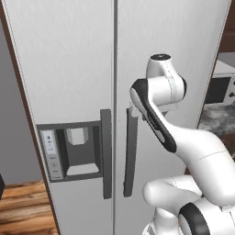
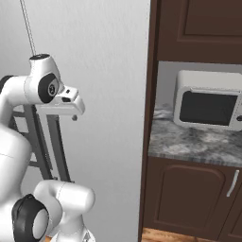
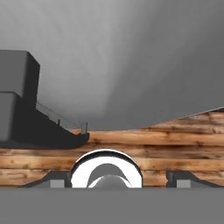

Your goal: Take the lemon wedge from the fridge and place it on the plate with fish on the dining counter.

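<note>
Your tool [image 3: 118, 177] sits right up against the fridge [image 1: 69, 59], at the top of the right door's handle [image 1: 131, 156]. In the hand view its two dark tips [image 3: 54, 178] stand wide apart at the bottom corners, with nothing between them, so read it as spread wide and empty. That same view looks down along the door face: the grey door surface lies ahead of the tool, a dark block of the handle sits off to one side of the tips, and the wooden floor [image 3: 175, 140] shows below.

From the left base camera you see both doors shut, their two dark vertical handles close together on either side of the centre seam. The left door's handle [image 1: 106, 153] is just beside the tool's handle, and beyond it, further from the tool, is the grey dispenser panel [image 1: 71, 151].

From the right base camera, well off to the tool's right past the fridge's edge, a white microwave [image 2: 208, 106] stands on a grey marbled bench [image 2: 189, 144] over dark brown cabinets [image 2: 189, 198].

You cannot see the lemon wedge; the fridge is closed.
</note>
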Robot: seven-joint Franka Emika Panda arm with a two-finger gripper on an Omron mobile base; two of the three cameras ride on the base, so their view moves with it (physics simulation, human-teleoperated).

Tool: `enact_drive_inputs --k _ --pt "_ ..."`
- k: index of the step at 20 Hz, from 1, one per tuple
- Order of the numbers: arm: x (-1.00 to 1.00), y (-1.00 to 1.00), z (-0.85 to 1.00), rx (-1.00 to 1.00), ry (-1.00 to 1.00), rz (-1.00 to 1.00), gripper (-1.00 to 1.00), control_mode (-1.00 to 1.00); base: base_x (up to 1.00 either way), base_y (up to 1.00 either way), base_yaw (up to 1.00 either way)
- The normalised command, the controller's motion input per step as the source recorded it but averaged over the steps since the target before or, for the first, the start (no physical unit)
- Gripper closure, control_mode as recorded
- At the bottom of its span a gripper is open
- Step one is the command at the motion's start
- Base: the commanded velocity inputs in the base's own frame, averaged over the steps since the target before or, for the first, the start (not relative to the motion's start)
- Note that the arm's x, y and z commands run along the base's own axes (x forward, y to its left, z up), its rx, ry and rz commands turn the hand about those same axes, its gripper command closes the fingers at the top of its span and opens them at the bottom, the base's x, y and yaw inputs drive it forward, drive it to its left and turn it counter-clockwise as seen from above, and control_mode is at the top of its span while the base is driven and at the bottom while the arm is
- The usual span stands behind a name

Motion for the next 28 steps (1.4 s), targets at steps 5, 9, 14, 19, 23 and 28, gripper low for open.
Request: enact_drive_inputs --k 5,9,14,19,23,28 --pt "-0.30 -0.20 0.00 0.00 -0.19 0.00 -1.00 -1.00 0.00 0.00 0.00" --pt "-0.13 -0.09 0.00 0.00 -0.06 0.00 -1.00 -1.00 0.00 0.00 0.00" --pt "-0.01 0.00 0.00 0.00 0.00 0.00 -1.00 -1.00 0.00 0.00 0.00" --pt "-0.03 0.03 -0.05 0.00 0.01 0.00 -1.00 1.00 -0.05 0.15 0.00" --pt "0.00 0.00 0.00 0.00 0.00 0.00 -1.00 1.00 -0.71 0.16 0.00" --pt "0.00 0.00 0.00 0.00 0.00 0.00 -1.00 1.00 -0.82 0.05 0.00"
